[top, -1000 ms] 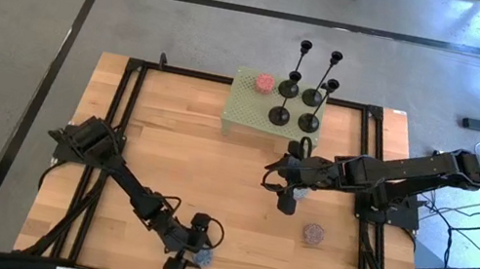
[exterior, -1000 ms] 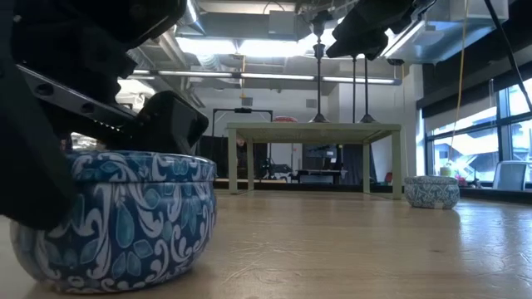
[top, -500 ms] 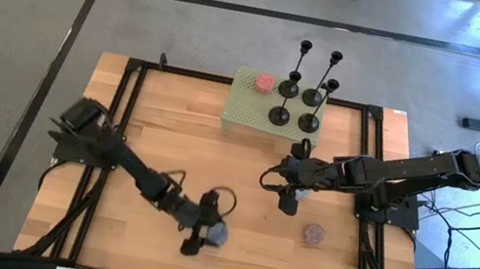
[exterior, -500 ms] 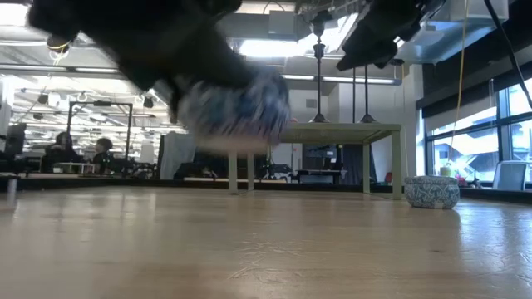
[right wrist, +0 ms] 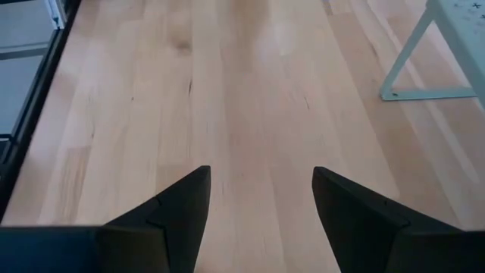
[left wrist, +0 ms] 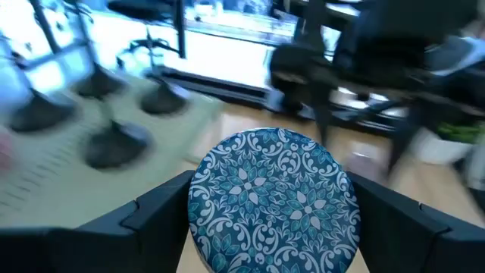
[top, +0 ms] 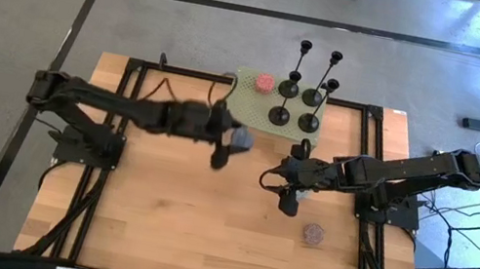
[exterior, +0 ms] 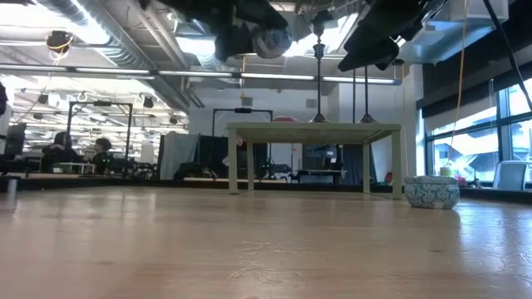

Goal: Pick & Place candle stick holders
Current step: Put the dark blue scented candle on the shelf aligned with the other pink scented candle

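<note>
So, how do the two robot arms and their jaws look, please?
Both arms are dark, slim and jointed, each on a black base plate bolted to the black frame around the wooden table. Thin cables loop along the left arm; a bundle of cables trails from the right arm. Each gripper has two flat, wedge-shaped black fingers, matte and unmarked.

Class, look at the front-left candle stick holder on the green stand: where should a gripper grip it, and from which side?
Grip the front-left holder by its thin upright stem, fingers either side; the flat round base offers no pinch. Probably come level from the green stand's edge facing the table's middle, where the open right gripper hovers; other holders stand behind and beside.
</note>
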